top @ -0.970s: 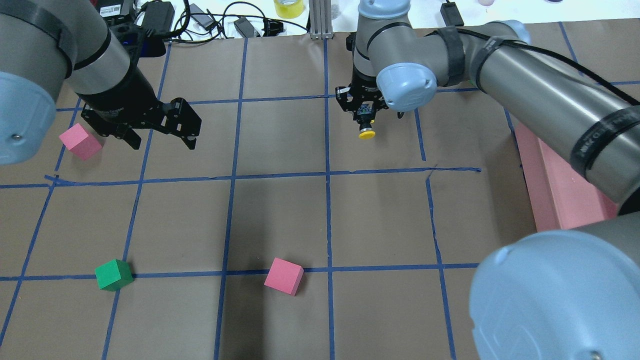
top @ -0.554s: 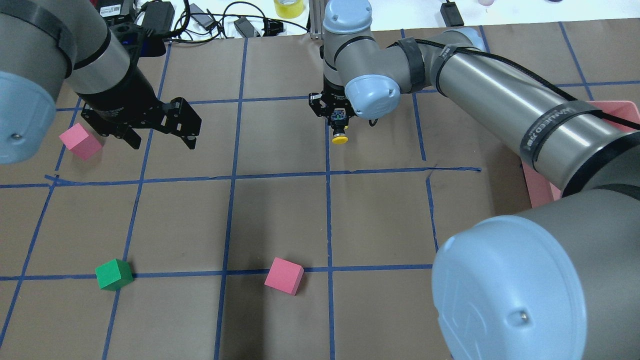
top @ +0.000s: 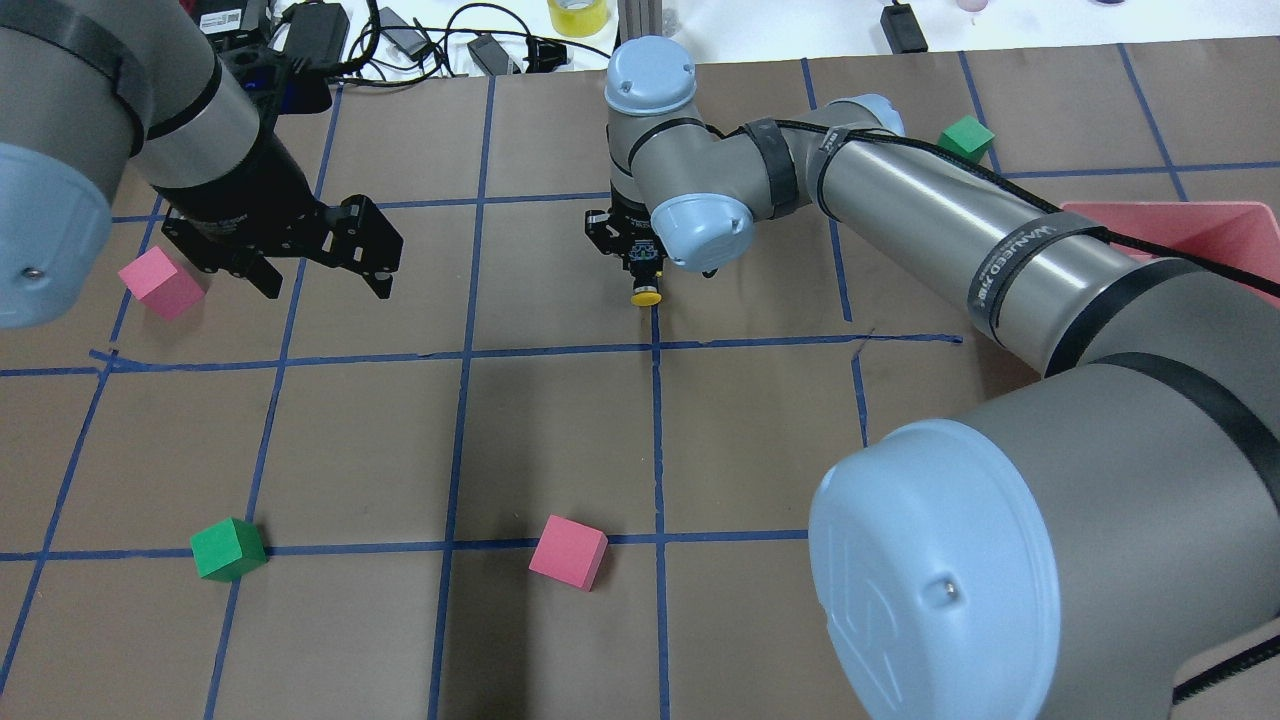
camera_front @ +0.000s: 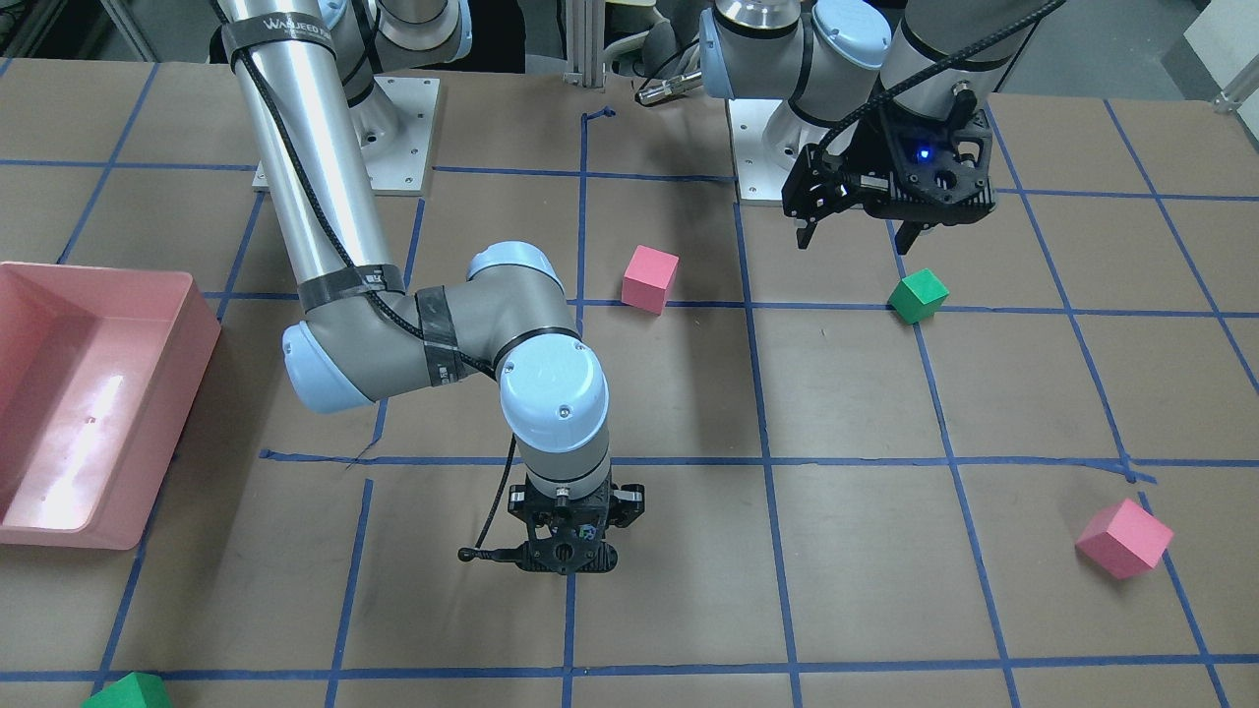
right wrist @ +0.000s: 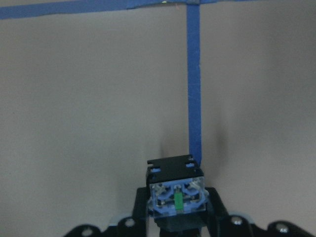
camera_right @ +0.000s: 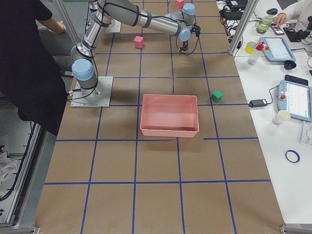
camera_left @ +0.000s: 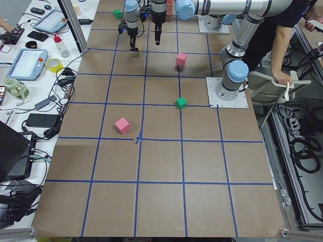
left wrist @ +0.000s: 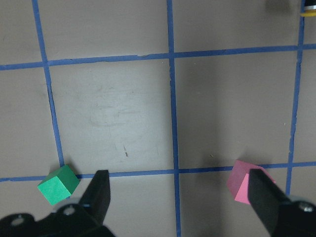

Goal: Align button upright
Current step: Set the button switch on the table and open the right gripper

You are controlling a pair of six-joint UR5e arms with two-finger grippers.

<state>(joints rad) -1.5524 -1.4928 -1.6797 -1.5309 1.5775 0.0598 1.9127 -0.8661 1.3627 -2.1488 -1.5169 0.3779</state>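
1. Noting pink cube (top: 160,283) lying toward the left side of bench (top: 560,430), just beside left tool.
2. Finding left tool (top: 327,285) hanging above bench, fingers spread wide apart.
3. Recording green cube (top: 228,549) and second pink cube (top: 567,552) sitting on the near cross tape line, well apart.
4. Observing right tool (top: 645,272) clamping button (top: 647,292) over blue tape line (top: 657,420) near bench centre, yellow cap pointing down, base block facing up; contact with bench not determinable.
5. Logging pink bin (top: 1200,235) lying at right edge.
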